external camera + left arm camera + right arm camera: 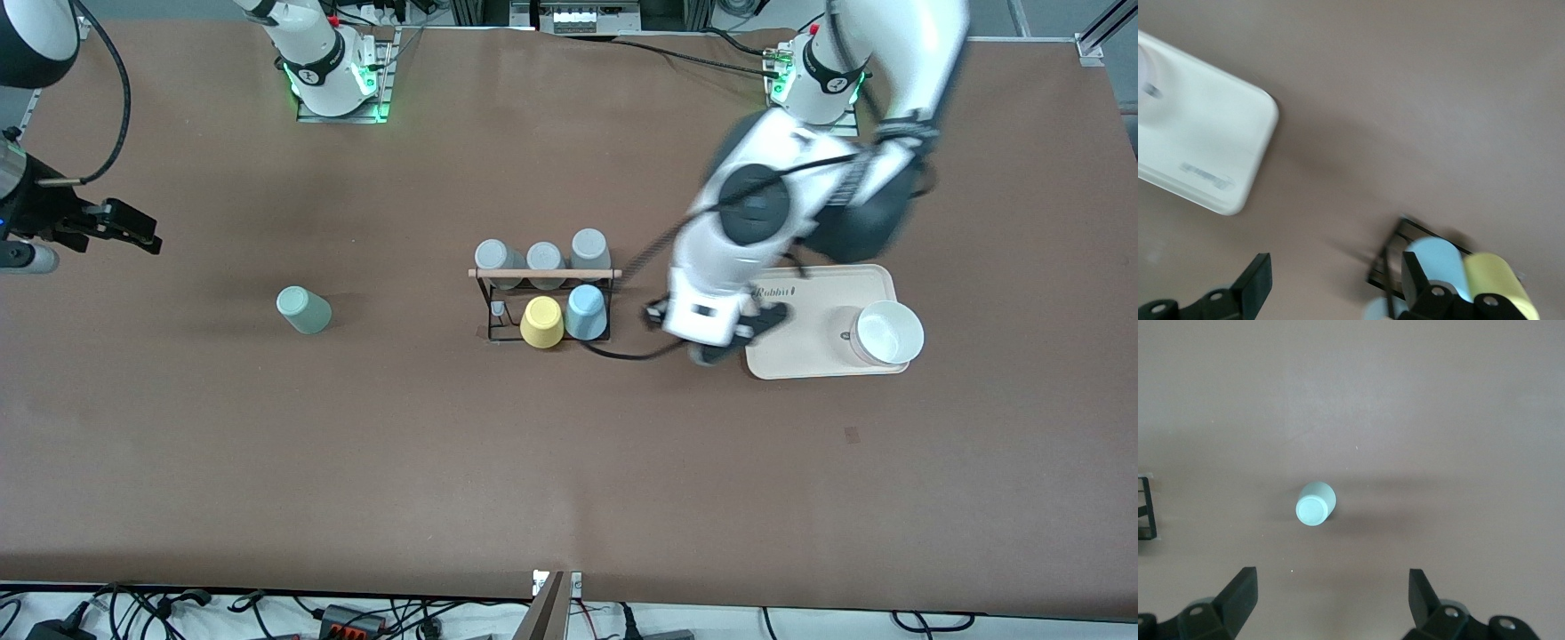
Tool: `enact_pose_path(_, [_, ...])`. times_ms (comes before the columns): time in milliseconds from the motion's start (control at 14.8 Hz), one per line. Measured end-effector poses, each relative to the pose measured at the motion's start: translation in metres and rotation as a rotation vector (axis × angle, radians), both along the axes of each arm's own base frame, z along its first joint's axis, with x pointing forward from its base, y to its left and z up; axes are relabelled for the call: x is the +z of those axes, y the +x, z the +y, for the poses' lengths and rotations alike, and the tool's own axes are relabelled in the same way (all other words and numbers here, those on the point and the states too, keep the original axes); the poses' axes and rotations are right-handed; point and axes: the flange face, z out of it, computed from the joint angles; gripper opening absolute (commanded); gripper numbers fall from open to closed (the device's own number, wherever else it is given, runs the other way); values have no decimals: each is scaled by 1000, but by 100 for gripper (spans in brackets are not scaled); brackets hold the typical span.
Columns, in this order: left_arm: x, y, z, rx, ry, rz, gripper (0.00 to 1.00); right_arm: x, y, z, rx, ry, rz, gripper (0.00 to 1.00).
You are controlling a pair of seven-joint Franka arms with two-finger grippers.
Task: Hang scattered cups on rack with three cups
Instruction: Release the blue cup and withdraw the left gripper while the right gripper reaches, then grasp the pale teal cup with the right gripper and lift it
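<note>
my right gripper [1331, 603] open, empty | mint cup [1315, 505] upside down below it | left gripper [1331, 287] open beside rack [544, 307]

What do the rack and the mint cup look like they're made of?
The rack: thin black wire frame, likely coated metal, with a light rod across its top that looks like bare wood. The mint cup: matte, opaque, evenly colored, probably plastic, though glazed ceramic can't be ruled out.
</note>
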Motion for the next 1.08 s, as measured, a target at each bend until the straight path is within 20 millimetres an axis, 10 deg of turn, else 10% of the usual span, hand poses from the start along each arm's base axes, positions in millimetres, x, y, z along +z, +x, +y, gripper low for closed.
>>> enact_pose_path(338, [71,14,120,-63,1,-18,90,-44,15,5,9,2,76,100])
enact_pose_path(1082, [124,-39,268,-416,-14,-18,98,-156,36,40,70,1,148,100])
